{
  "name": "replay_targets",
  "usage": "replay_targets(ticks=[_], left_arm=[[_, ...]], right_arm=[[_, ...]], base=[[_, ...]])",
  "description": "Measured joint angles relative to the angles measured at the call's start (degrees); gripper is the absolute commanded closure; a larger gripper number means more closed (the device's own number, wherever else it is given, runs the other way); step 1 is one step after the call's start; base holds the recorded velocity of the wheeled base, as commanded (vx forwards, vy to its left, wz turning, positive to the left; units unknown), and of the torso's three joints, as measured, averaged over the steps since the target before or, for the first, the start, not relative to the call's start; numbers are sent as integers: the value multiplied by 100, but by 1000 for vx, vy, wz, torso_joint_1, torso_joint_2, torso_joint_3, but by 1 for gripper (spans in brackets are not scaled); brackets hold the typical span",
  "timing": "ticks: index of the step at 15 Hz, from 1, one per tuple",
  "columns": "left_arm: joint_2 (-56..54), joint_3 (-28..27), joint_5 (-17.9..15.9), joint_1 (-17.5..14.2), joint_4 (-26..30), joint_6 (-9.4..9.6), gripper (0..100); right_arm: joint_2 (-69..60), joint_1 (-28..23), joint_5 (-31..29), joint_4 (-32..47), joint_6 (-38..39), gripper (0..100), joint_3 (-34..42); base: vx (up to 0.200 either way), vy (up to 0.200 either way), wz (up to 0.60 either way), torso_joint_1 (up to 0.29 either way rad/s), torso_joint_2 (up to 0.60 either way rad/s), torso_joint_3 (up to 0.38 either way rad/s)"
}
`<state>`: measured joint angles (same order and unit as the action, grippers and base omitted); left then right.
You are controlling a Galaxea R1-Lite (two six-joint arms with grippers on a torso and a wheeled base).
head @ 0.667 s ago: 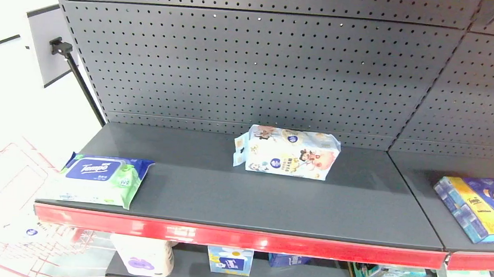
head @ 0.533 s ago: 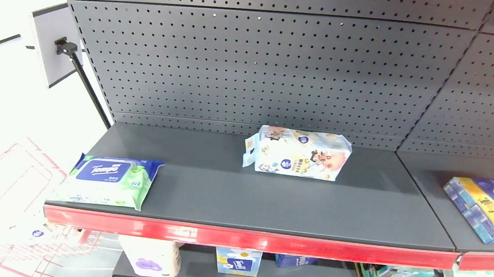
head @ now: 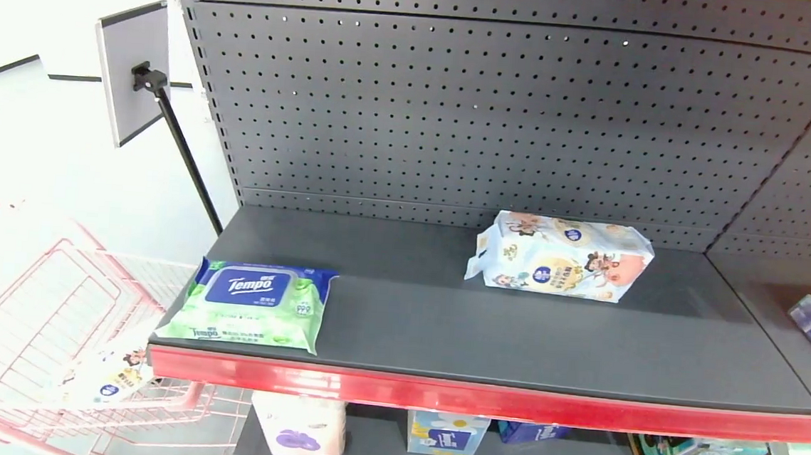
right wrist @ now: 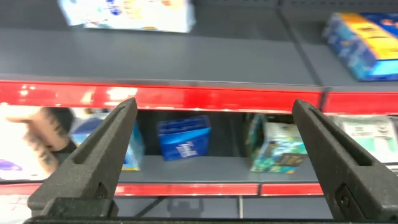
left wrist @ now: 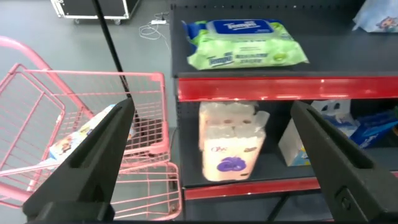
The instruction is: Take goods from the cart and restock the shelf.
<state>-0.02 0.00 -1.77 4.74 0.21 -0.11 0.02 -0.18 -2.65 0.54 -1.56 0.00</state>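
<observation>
Both my grippers are empty: left gripper [left wrist: 211,106] jaws spread wide, facing the white toilet roll pack on the lower shelf; right gripper [right wrist: 214,104] jaws likewise spread, level with the red front lip. On the shelf [head: 483,347]: green wipes pack [head: 254,302] flat at the front left corner, cartoon-print pack [head: 560,265] near the back panel, well apart. One loose pack [head: 106,376] lies in the cart, so I judge the restock part-done, that pick and placement left.

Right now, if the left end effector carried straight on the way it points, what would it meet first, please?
Probably the white toilet roll pack under the red shelf edge, which sits centred ahead of the open left end effector. Depth is unclear.
</observation>
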Motion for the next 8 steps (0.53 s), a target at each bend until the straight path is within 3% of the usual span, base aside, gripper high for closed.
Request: replay_targets(ticks=[8], left_arm=[[0,0,0,0,1,-5,0]], right_arm=[[0,0,0,-2,0,0,0]], base=[[0,200,0,4,2,2]])
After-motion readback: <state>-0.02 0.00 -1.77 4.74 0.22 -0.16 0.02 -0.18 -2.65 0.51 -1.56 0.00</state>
